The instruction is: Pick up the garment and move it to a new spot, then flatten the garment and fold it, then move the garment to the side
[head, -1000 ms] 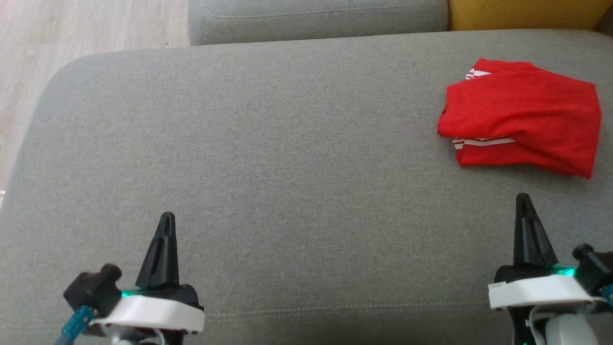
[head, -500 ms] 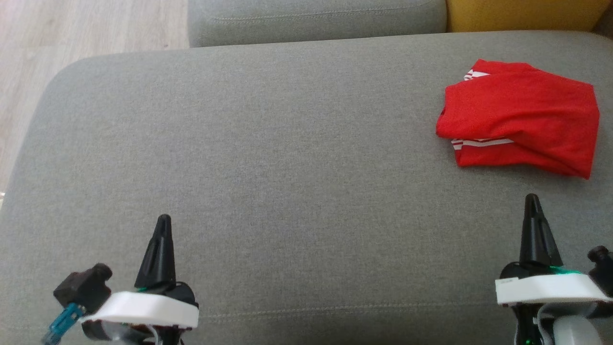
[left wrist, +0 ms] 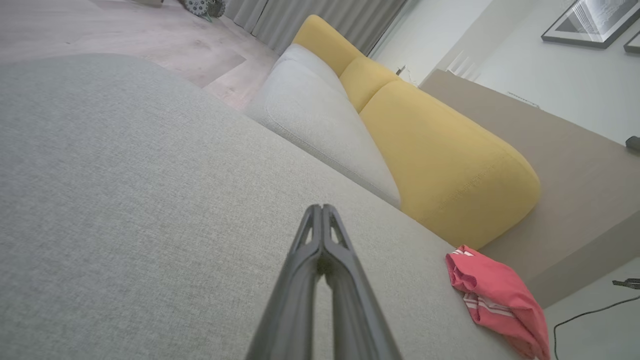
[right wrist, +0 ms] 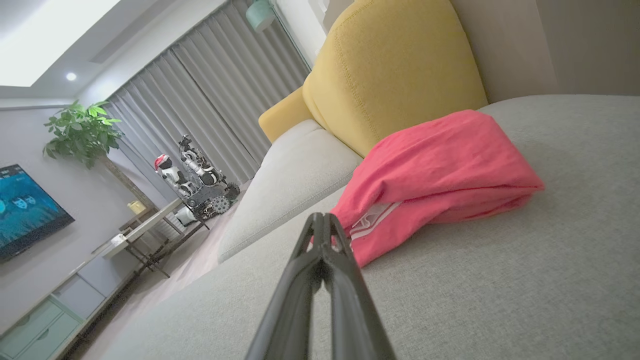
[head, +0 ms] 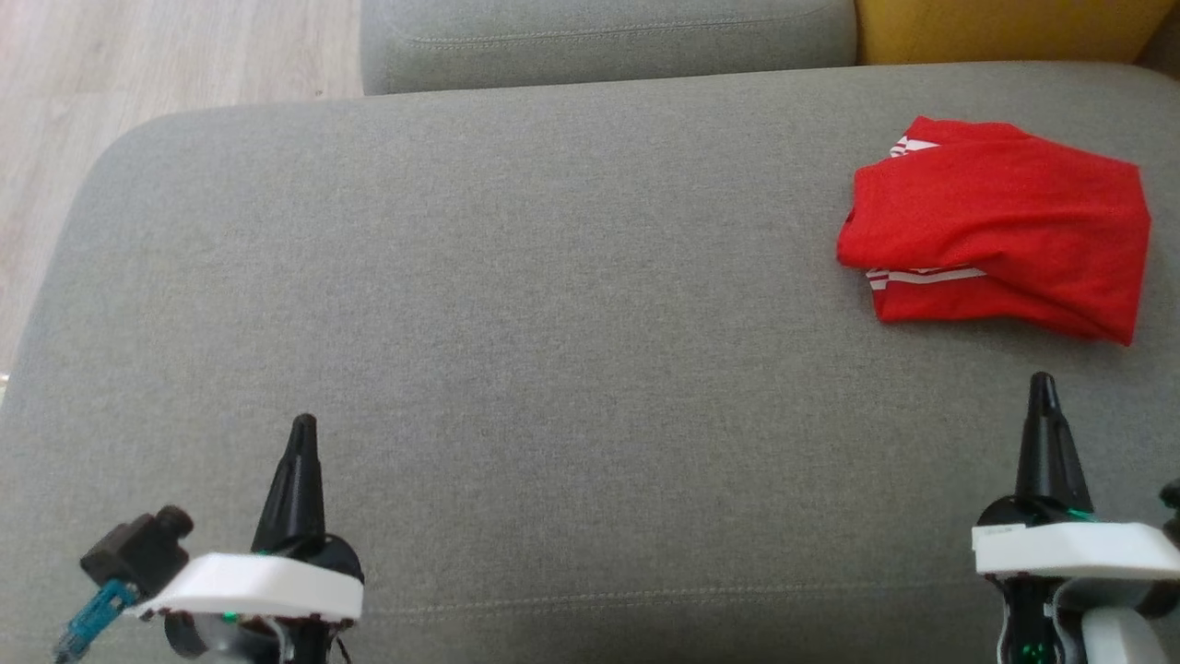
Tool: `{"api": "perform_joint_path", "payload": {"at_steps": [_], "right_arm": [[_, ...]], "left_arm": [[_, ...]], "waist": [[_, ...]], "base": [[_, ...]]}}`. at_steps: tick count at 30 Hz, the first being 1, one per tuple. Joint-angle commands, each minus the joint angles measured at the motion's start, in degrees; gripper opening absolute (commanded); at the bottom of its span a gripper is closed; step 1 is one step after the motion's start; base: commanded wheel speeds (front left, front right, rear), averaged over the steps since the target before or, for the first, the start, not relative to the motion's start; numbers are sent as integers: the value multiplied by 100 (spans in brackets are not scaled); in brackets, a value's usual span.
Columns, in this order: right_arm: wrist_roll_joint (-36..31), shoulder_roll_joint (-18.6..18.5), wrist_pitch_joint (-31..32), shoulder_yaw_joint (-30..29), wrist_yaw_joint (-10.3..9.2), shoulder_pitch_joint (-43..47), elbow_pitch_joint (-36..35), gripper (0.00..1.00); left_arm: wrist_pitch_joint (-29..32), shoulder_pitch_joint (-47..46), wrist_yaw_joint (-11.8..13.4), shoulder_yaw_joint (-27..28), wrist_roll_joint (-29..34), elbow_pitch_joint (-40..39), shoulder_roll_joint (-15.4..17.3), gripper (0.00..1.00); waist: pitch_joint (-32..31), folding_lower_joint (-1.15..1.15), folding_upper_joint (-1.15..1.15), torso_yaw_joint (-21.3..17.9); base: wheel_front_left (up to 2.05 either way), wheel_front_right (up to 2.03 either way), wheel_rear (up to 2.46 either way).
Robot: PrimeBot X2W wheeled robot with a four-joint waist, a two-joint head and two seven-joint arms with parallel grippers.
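A red garment (head: 996, 235) with white stripes lies folded at the far right of the grey sofa seat (head: 516, 304). In the left wrist view the garment (left wrist: 500, 300) sits near the seat's edge; in the right wrist view the garment (right wrist: 440, 175) lies just beyond my fingertips. My left gripper (head: 302, 426) is shut and holds nothing, low at the near left, far from the cloth. My right gripper (head: 1042, 383) is shut too, just short of the garment's near edge and not touching it. Closed tips show for the left gripper (left wrist: 322, 209) and the right gripper (right wrist: 322, 218).
A grey back cushion (head: 599, 37) and a yellow cushion (head: 1005, 28) stand behind the seat. Wooden floor (head: 111, 65) lies past the seat's left edge. The right wrist view shows curtains (right wrist: 200, 100), a plant (right wrist: 82, 132) and a low table (right wrist: 145, 225) far off.
Both grippers have swung slightly outward, the left one leftward, the right one rightward. The garment has not moved.
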Motion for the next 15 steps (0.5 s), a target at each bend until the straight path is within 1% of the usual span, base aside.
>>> {"api": "perform_joint_path", "payload": {"at_steps": [1,15], "right_arm": [[195,-81,42,1,11,-257,-173,0],[1110,-97,240,-47,15,-292,-161,0]], "left_arm": [[34,-316,-35,106,-155,-149,92,0],[227,-411,-72,208,-951,-16,120,0]], "waist": [[-3,0,0,-1],[-28,0,0,-12]], "base": [[0,0,0],[0,0,0]]}}
